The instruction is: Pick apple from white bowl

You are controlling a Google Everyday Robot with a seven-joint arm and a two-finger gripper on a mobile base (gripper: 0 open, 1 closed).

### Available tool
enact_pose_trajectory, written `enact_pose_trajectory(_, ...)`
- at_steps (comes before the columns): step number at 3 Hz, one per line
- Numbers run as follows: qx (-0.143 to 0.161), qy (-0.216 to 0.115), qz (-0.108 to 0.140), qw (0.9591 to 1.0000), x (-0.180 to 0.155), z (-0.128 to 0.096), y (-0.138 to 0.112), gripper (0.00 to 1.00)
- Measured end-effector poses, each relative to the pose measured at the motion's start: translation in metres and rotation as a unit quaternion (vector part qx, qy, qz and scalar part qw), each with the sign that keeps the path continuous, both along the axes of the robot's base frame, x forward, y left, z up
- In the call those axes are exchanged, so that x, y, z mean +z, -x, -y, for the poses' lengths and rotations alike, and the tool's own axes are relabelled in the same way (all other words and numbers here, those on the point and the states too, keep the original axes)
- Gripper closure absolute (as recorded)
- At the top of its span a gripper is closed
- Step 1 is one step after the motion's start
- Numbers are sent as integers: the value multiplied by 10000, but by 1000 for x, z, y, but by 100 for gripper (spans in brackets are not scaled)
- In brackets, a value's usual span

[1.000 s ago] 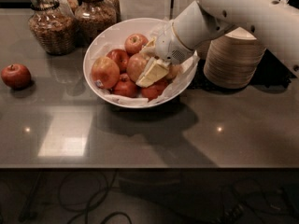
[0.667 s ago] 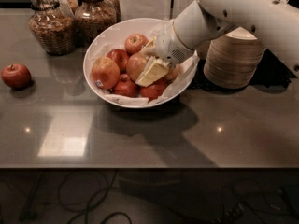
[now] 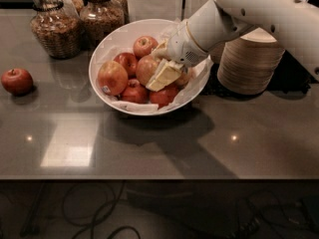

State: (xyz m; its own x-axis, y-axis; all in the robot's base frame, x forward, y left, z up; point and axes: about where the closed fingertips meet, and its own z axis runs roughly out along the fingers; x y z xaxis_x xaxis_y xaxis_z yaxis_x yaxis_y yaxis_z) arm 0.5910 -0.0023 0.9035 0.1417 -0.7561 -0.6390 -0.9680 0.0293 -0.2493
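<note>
The white bowl (image 3: pixel 102 51) stands at the middle back of the table, lined with crinkled paper and holding several apples. A yellow-orange apple with red blush (image 3: pixel 146 67) lies near the bowl's middle. My gripper (image 3: pixel 159 72) reaches into the bowl from the right and sits against this apple's right side, over the apples below it. A bigger blushed apple (image 3: pixel 112 77) lies at the bowl's left, apart from the gripper. Smaller dark red apples (image 3: pixel 134 92) lie at the front of the bowl.
A lone red apple (image 3: pixel 16 80) lies on the table at the far left. Two glass jars (image 3: pixel 55 26) stand behind the bowl at the left. A stack of beige disposable bowls (image 3: pixel 251 61) stands right of the bowl, behind my arm.
</note>
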Motion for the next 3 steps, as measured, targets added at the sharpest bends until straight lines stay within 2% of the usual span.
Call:
enact_pose_trajectory(1,231,-512,75,9984,31,7,-3,100)
enact_pose_trajectory(3,548,-1491,369,9866,103,33,2,100)
